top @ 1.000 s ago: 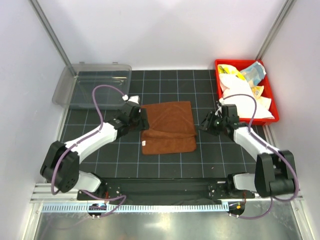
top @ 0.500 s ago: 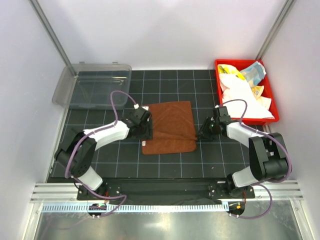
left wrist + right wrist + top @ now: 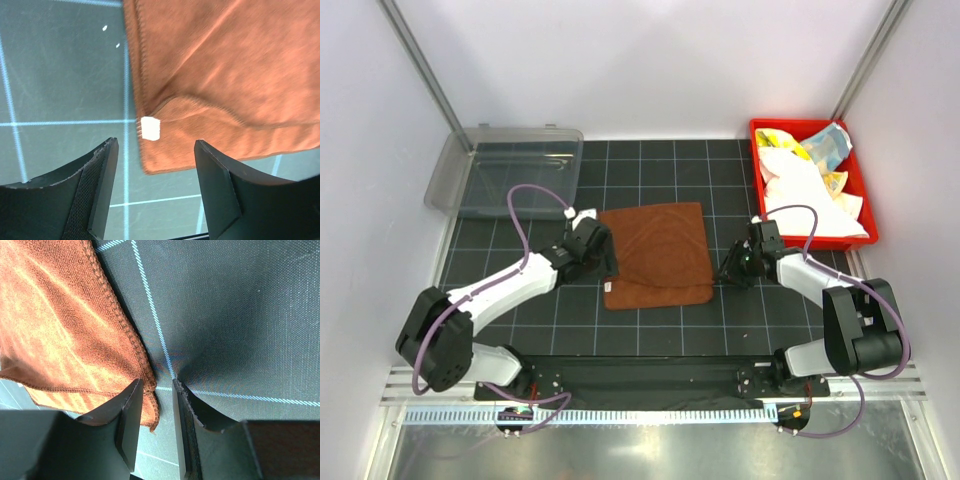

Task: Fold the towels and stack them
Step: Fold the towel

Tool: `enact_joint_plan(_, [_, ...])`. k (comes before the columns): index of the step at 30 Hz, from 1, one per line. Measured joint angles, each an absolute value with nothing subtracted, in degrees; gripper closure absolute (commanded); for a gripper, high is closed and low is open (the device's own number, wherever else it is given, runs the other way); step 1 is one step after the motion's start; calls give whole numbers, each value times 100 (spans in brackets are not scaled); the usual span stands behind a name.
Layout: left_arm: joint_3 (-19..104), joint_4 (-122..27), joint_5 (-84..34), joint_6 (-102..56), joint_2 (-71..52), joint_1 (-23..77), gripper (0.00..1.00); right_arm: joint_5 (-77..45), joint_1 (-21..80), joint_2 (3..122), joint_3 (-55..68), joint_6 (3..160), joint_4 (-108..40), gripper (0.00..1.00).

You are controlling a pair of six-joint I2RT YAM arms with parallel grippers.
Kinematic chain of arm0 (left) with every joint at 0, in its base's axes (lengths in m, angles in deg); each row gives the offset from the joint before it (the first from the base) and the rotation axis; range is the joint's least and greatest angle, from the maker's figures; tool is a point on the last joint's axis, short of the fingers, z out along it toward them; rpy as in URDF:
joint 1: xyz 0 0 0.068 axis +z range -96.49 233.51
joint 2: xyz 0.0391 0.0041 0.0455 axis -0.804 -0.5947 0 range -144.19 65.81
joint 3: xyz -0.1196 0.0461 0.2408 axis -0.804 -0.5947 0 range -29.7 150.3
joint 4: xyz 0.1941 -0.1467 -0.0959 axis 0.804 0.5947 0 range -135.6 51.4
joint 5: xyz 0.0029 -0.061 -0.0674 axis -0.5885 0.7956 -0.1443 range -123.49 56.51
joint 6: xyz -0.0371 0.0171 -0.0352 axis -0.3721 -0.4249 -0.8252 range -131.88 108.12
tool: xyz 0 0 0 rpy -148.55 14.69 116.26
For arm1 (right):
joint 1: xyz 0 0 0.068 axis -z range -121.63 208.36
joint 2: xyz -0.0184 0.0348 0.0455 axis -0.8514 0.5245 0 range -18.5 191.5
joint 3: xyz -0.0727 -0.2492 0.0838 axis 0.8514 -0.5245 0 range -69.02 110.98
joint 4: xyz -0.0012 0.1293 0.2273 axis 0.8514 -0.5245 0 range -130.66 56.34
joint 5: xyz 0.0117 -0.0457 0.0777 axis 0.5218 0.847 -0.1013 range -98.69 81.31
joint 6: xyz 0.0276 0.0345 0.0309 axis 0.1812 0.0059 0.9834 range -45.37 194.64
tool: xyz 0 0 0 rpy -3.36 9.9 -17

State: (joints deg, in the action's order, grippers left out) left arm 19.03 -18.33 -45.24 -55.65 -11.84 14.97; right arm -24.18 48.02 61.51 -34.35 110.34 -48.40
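A rust-brown towel [image 3: 658,255] lies folded on the black mat, its near part doubled over. My left gripper [image 3: 604,264] hangs open just off the towel's left edge. In the left wrist view the left gripper [image 3: 156,150] has nothing between its fingers, and the towel's corner with a white tag [image 3: 150,128] lies just ahead. My right gripper [image 3: 725,272] is low at the towel's right edge. In the right wrist view its jaws [image 3: 157,390] stand narrowly apart, with the towel's hem [image 3: 145,365] in the gap against the left finger. Mat shows between the hem and the other finger.
A red bin [image 3: 861,180] at the back right holds a white towel [image 3: 800,190], a pale yellow patterned one [image 3: 778,140] and a light-blue one [image 3: 830,143]. A clear plastic container [image 3: 505,170] sits at the back left. Metal frame posts rise at both back corners.
My right gripper came down to the towel's near right edge and its jaws narrowed. My left gripper went in to the towel's left edge, then drew back slightly as its jaws widened.
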Motion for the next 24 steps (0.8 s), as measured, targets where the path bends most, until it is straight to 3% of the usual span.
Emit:
enact_joint_plan(15, [2469, -1768, -4513, -6538, -2198, 1505, 26, -2776, 4802, 6175, -3612, 11069, -4403, 61])
enact_joint_plan(24, [2473, -1925, -4255, -7172, -2248, 2041, 28, -2940, 4802, 6252, -3671, 11080, -4139, 62])
